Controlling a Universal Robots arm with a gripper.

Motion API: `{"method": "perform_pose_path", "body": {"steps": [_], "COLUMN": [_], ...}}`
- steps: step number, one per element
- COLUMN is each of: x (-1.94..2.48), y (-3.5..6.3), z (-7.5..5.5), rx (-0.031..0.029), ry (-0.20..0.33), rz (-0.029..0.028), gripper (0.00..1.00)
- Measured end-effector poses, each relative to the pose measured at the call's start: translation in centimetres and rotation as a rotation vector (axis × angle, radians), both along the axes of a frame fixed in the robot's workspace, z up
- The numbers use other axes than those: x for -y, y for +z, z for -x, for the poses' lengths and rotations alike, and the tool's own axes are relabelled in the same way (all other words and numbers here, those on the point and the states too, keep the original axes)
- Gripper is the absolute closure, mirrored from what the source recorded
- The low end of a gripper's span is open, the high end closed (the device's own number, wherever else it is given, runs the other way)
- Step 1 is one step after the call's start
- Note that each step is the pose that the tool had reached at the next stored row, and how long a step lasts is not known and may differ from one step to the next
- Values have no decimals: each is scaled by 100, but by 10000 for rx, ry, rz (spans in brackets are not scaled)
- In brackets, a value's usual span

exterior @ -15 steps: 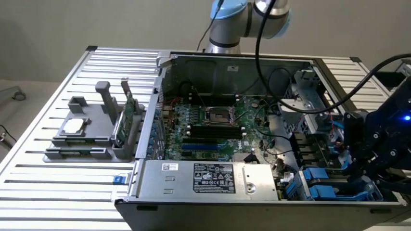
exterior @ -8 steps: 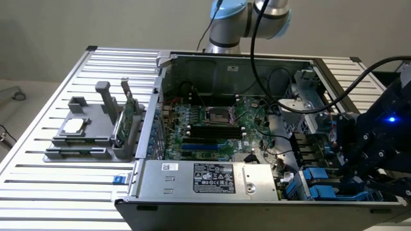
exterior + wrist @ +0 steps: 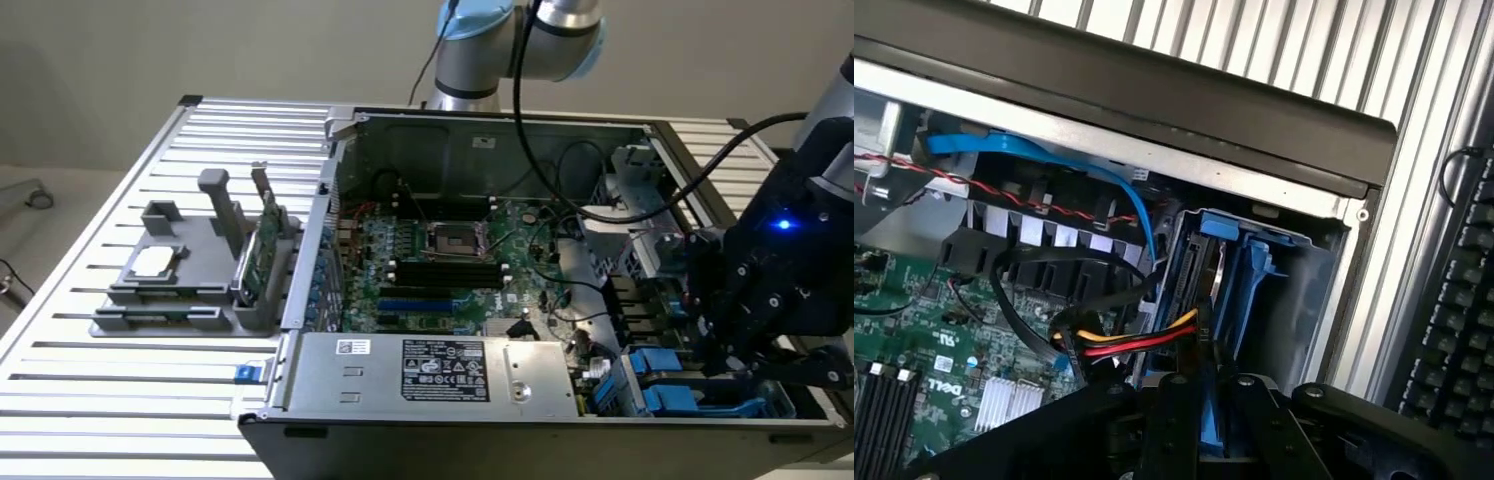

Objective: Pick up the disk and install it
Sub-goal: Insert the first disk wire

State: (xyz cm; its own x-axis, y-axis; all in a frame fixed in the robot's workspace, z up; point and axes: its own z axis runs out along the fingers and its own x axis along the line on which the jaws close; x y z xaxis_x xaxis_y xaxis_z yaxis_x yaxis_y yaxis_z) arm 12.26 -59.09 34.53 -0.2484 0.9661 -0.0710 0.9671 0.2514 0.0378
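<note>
Exterior view: gripper [image 3: 731, 362] low in a corner of the open computer case [image 3: 400, 140], blue carriers [image 3: 661, 362] directly below the jaws. Wrist view: jaws drawn narrow, pinching the blue rail of the disk [image 3: 1239, 285], which stands on edge between and just ahead of them, inside the drive bay [image 3: 1309, 300]. Judged: pick-up done, disk largely slotted; final seating and release not yet done
</note>
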Motion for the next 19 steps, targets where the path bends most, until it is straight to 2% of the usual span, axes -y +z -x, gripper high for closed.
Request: {"method": "perform_pose_path", "body": {"steps": [4,5,6,8,10,13,15,19], "x": [-68,-91,-107,-124,-165,-243,-297,-401], "y": [6,6,6,5,6,6,6,6], "z": [0,0,0,1,1,0,0,-3], "rx": [0,0,-2,-16,-34,-114,-145,-232], "ry": [-1,-1,-1,-14,-15,-13,-11,-5], "rz": [714,833,906,928,962,1143,1313,1546], "gripper": [84,84,84,84,84,84,84,84]}}
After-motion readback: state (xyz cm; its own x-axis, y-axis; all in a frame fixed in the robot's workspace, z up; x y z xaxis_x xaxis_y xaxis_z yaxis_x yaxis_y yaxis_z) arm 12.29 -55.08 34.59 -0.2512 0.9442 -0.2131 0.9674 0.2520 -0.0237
